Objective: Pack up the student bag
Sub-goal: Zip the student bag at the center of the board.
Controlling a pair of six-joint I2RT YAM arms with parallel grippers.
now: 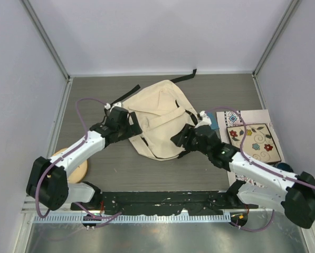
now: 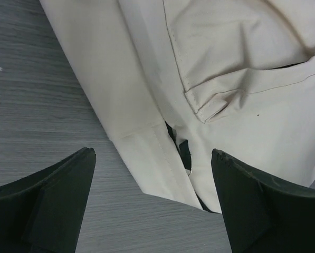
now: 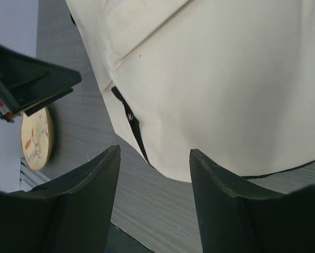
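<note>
The student bag (image 1: pixel 157 118) is a cream fabric backpack with black straps, lying flat in the middle of the table. My left gripper (image 1: pixel 126 125) is at its left edge. In the left wrist view the gripper (image 2: pixel 153 158) is wide open, low over the table, with the bag's corner (image 2: pixel 157 158) and a black zipper end (image 2: pixel 184 154) between the spread fingers (image 2: pixel 62 195), untouched. My right gripper (image 1: pixel 184 138) is at the bag's near right edge. Seen from the right wrist, it (image 3: pixel 154 153) is open with the bag's near edge between its fingertips.
A notebook with a flower pattern (image 1: pixel 252 138) lies to the right of the bag, partly under the right arm, with a blue item (image 1: pixel 215 122) at its left edge. A round wooden disc (image 1: pixel 73 166) lies near the left arm's base. Grey walls enclose the table.
</note>
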